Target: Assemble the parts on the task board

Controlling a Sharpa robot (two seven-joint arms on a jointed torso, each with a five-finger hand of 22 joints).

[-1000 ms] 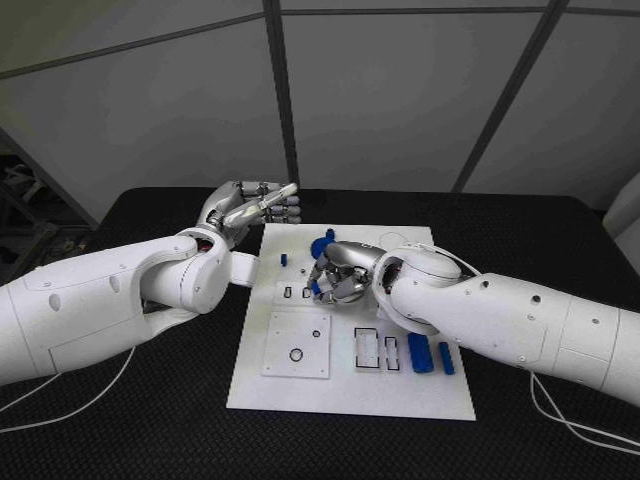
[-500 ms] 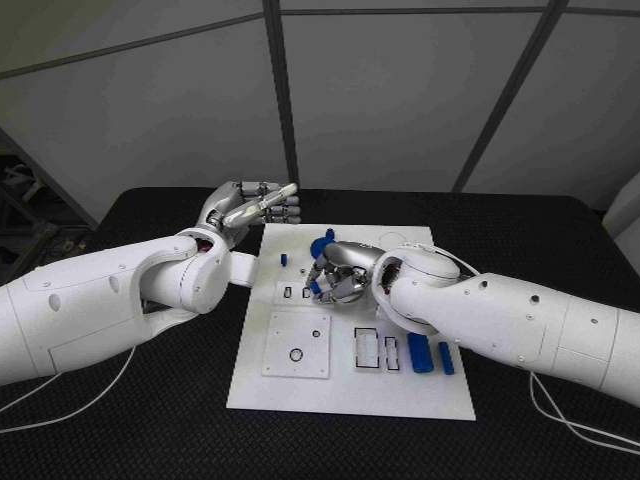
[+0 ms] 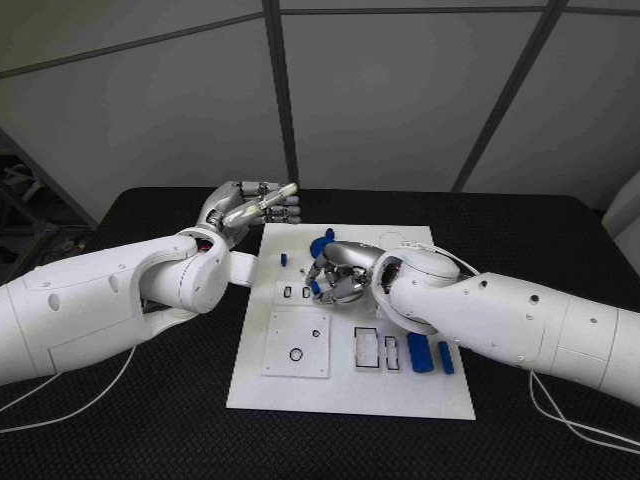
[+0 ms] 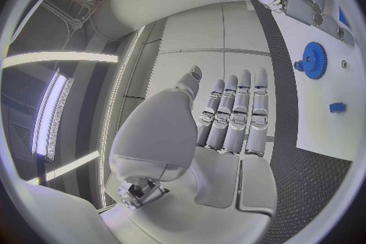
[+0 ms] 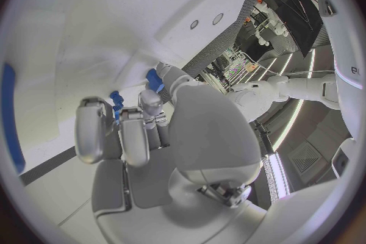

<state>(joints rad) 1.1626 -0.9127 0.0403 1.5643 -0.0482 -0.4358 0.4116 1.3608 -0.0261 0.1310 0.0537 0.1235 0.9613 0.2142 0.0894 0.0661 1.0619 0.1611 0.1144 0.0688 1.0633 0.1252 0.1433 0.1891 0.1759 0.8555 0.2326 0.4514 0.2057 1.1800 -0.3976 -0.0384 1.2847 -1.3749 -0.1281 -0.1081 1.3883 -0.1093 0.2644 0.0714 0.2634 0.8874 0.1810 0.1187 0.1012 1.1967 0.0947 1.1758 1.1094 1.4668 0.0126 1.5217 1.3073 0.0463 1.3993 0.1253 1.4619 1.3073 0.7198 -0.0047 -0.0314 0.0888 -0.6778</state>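
Observation:
The white task board (image 3: 352, 385) lies in the middle of the black table. My right hand (image 3: 340, 272) hovers low over its middle with fingers curled, and a small blue part (image 5: 116, 100) sits pinched at its fingertips. A blue gear (image 3: 322, 245) stands on the board just beyond that hand, also visible as the gear (image 4: 313, 60) in the left wrist view. A small blue peg (image 3: 283, 259) stands to the gear's left. Two blue blocks (image 3: 421, 352) lie at the board's right edge. My left hand (image 3: 248, 208) is held flat and holds nothing beside the board's far left corner.
Rectangular slots (image 3: 368, 347) and a raised white plate with small holes (image 3: 297, 343) sit on the near half of the board. Black table (image 3: 118, 420) surrounds the board on all sides. My right forearm (image 3: 522, 320) crosses the board's right edge.
The right hand has stayed in place over the board. The left hand and the parts on the board have not moved.

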